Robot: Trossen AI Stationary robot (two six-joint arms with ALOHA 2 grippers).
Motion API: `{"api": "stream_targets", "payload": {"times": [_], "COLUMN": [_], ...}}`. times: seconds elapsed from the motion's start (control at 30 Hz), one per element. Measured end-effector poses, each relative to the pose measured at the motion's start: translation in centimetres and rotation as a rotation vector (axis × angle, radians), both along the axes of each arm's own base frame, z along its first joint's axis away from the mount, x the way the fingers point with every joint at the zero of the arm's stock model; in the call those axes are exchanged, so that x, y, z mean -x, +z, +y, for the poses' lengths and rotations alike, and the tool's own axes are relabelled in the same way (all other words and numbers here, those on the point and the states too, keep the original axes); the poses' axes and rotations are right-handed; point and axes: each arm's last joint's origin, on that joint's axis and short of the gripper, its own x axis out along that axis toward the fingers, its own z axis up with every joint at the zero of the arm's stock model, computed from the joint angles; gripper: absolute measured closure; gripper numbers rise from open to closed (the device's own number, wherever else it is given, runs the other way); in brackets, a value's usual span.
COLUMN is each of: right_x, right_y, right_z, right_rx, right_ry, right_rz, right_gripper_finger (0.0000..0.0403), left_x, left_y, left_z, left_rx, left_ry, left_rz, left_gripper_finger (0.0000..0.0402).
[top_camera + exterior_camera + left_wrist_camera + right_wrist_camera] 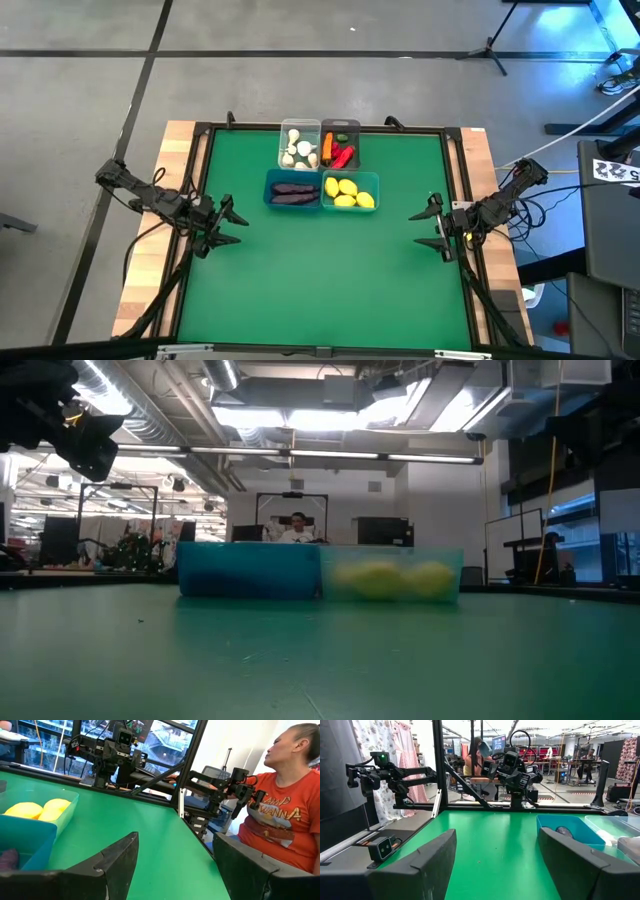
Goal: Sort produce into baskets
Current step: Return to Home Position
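Where green mat (330, 280) ends, left fingers (112, 865), right fingers (427, 862) gape wide, empty (orange-shirted person (280, 820) beyond).

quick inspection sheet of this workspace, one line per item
surface: green mat, four bins clustered on it.
job's things: garlic bulbs in clear bin; carrot, chili peppers and green piece in dark grey bin; eggplants in left teal bin; lemons in right teal bin.
clutter: nothing seen.
grippers: left gripper open, empty, near the mat's left edge; right gripper open, empty, near its right edge.
cables: white cable on the floor right of the table.
surroundings: tripod on the floor; person in orange shirt beside the table.
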Motion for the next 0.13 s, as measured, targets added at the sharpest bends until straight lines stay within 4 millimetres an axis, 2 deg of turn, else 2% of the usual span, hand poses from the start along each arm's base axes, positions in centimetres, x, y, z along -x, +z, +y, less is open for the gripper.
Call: {"api": "stream_targets", "payload": {"times": [0.13], "right_x": [0.0], "right_y": [0.0], "right_z": [0.0], "right_rx": [0.0], "right_ry": [0.0], "right_rz": [0.0], "right_gripper_finger": [0.0123], "left_x": [0.0], "left_y": [0.0], "left_z": [0.0], "left_rx": [0.0], "left_ry": [0.0], "left_rz": [0.0], "left_gripper_finger": [0.015]}}
